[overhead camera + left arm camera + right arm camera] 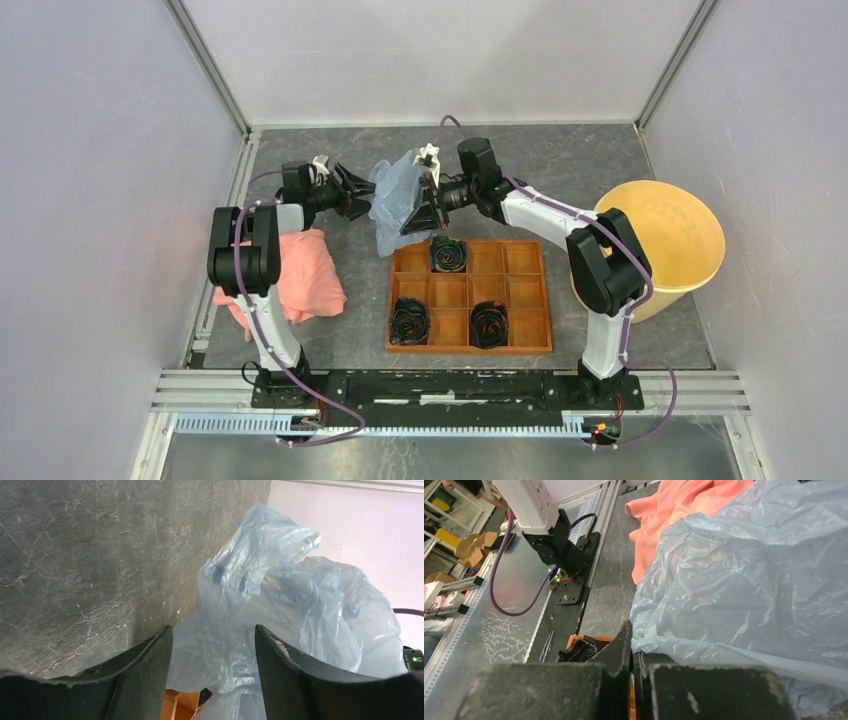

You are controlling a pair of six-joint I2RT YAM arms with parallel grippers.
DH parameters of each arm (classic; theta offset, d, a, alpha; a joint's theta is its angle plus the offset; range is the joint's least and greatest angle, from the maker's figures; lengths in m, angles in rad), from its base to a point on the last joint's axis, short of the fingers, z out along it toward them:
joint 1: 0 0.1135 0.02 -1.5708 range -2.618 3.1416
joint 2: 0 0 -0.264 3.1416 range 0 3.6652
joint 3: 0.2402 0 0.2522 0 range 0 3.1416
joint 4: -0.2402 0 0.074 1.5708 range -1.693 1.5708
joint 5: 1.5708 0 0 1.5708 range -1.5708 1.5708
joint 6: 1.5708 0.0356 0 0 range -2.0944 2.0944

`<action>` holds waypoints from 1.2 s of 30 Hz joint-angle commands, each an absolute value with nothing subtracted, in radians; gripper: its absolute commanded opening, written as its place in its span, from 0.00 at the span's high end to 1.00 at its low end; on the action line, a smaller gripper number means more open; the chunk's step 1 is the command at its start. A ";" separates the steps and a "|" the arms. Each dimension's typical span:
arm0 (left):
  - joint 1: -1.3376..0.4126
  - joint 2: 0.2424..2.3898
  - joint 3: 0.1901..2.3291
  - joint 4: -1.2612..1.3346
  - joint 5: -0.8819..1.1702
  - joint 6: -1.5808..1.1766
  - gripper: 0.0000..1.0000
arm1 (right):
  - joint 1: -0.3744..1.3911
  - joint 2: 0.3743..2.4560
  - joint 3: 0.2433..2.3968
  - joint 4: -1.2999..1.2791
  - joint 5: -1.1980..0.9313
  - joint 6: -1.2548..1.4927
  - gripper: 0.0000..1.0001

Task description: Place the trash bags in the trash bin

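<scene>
The pale blue translucent trash bag (397,200) hangs bunched above the table's far middle, held up by my right gripper (420,214), which is shut on its edge. In the right wrist view the bag (754,580) drapes from the closed jaws (631,647). My left gripper (362,196) is open just left of the bag. In the left wrist view the bag (280,615) fills the space ahead of the spread fingertips (214,632), not between them. The yellow-tan trash bin (661,240) stands upright at the right.
An orange compartmented tray (469,296) with three dark rolled items lies just below the bag. A salmon-pink cloth (300,275) lies at the left by the left arm. White walls close in the table's sides and back.
</scene>
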State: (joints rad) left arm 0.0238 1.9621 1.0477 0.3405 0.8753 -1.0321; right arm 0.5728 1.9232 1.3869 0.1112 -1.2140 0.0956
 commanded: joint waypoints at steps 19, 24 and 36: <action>0.073 1.554 1.006 0.326 0.660 -0.802 0.88 | 0.559 1.918 1.568 -0.331 -0.691 -0.011 0.99; 0.078 1.375 0.947 0.311 0.536 -0.717 0.95 | 0.554 1.880 1.564 -0.371 -0.371 0.087 1.00; 0.077 1.377 0.926 0.361 0.572 -0.769 0.98 | 0.549 1.756 1.236 -0.045 -0.374 0.149 0.57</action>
